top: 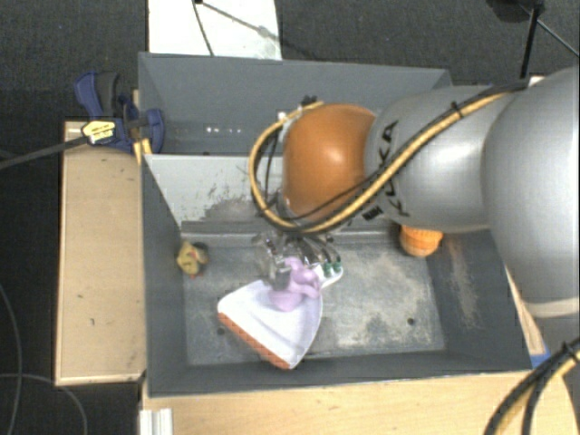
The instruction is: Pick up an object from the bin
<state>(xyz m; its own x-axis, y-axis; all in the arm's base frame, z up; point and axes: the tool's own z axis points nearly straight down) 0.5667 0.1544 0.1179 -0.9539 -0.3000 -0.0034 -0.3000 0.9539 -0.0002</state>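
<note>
Hovering end effector [297,263]: mid-bin, directly over small lilac soft lump [299,290]; open or closed, can't tell.
Lilac lump: resting on white triangular cloth with orange-brown edge [272,326].
Surface: scuffed grey metal bin [390,315] floor.
Room: dark speckled floor [54,43] around.

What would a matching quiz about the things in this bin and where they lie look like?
Things: 1 purple lump; 2 white wedge; 3 orange thing; 4 yellowish lump.
Places: A left of the bin floor; B directly under the gripper; C right side, beside the arm; D front middle.
Pairs: 1-B, 2-D, 3-C, 4-A.
</note>
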